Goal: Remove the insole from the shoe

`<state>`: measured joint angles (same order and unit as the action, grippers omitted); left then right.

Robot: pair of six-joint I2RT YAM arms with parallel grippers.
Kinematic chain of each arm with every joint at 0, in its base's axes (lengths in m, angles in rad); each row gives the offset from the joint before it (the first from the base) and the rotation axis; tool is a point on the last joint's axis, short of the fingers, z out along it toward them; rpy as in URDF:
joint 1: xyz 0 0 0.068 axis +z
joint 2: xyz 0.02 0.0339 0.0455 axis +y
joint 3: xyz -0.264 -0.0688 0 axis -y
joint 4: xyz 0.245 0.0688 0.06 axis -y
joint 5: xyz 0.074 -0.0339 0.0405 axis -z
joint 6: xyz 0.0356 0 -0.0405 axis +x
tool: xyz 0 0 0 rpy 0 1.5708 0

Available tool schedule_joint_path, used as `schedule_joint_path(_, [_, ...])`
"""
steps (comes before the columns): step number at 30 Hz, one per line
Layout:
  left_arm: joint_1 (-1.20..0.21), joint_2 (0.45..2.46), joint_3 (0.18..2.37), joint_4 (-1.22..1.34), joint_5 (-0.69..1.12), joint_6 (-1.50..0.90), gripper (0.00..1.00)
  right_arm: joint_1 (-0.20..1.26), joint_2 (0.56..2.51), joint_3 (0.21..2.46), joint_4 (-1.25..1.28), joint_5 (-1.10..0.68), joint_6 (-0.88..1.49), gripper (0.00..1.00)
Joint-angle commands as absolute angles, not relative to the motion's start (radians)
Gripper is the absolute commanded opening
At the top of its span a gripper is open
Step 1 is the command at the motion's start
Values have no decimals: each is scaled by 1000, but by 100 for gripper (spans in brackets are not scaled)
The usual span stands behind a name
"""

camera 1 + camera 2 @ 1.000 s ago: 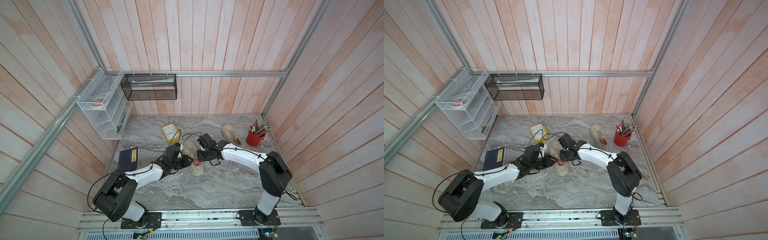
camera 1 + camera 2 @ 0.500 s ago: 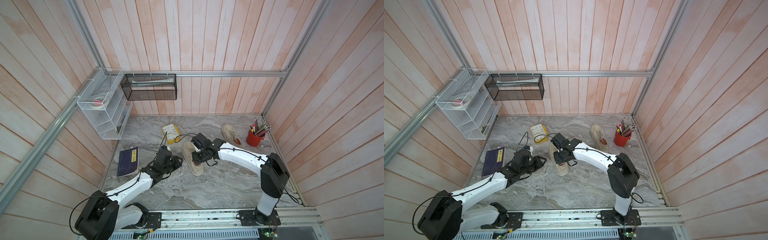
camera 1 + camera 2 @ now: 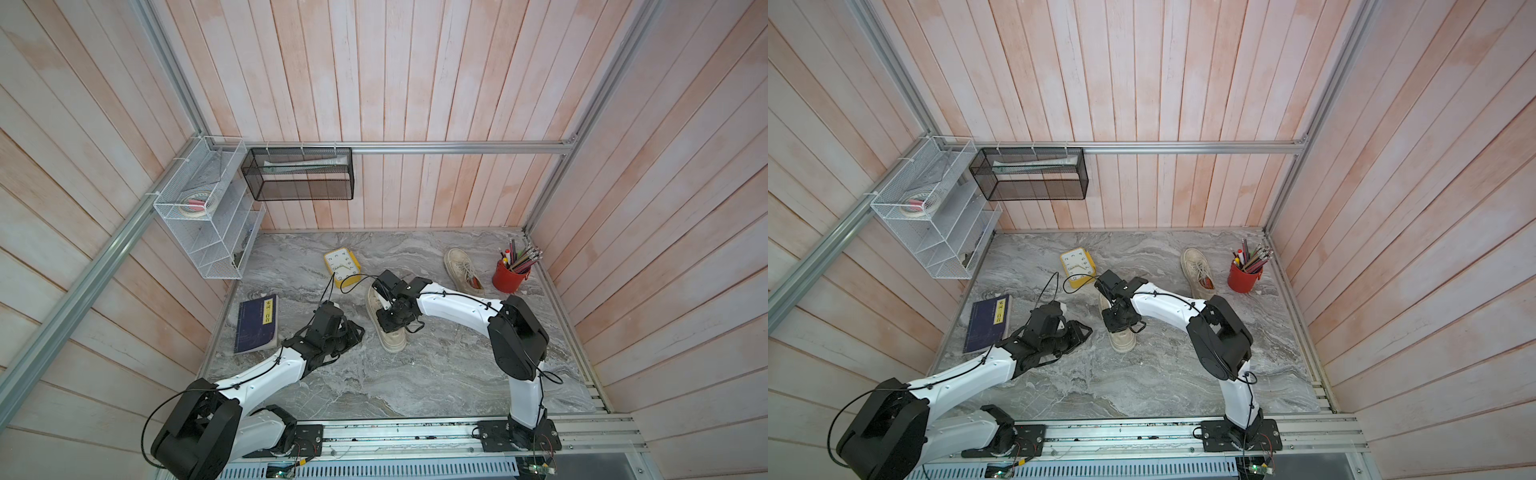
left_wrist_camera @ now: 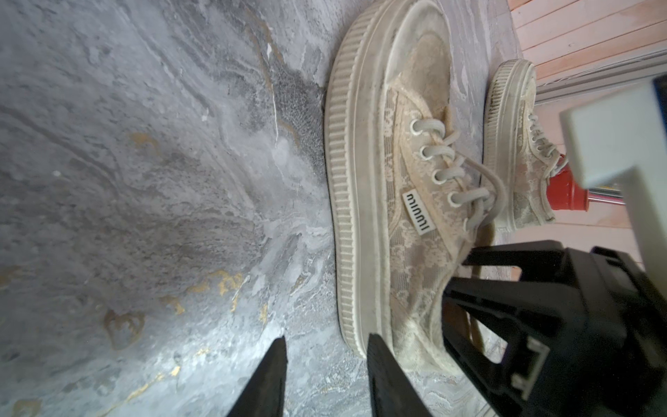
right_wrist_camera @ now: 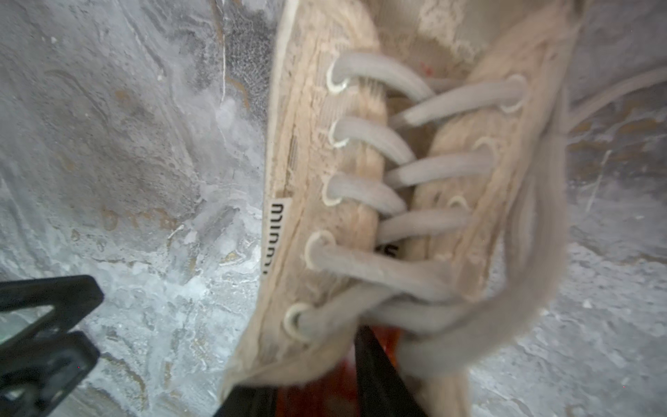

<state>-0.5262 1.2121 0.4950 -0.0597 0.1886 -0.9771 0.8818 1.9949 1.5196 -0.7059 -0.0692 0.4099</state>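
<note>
Top views overlook everything; wrist views share the shoe (image 4: 397, 202) closely.

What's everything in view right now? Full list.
sneakers: 2, beige lace; one mid-table, one back right
insole: 1, orange-red, inside mid-table sneaker
alarm clock: 1, yellow, behind mid-table sneaker
book: 1, dark blue, table's left edge
pencil cup: 1, red, back right corner
wire rack: 1, white, left wall
tape roll: 1, whitish, in rack
mesh basket: 1, black, back wall
table: 1, grey marble
left gripper: 1, black, open, beside sneaker
right gripper: 1, black, open, at sneaker's opening
</note>
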Motion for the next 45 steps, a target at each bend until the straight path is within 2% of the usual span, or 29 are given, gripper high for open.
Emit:
schedule_joint_path(1, [-523,1226,477,-40,210,-980,40,884,2045,1547,-716,-109,391,41])
schedule_joint_path(8, [-523,1225,465,-26,214,-987,40,884,2138,1560,-748,-49,415,40])
schedule_joint_path(12, [-523,1226,462,-19,220,-985,40,881,2157,1535,-763,5,439,31])
schedule_joint_path(18, [-523,1250,462,28,265,-969,40,873,2145,1520,-755,38,457,12])
schedule_joint_path(23, [-523,1266,477,62,294,-956,40,873,2111,1546,-756,40,465,3])
schedule_joint_path(31, [-528,1277,492,149,364,-930,41,870,2006,1528,-695,15,506,0])
schedule_joint_path(45, [-547,1400,558,259,425,-922,49,856,1952,1480,-620,-51,549,0])
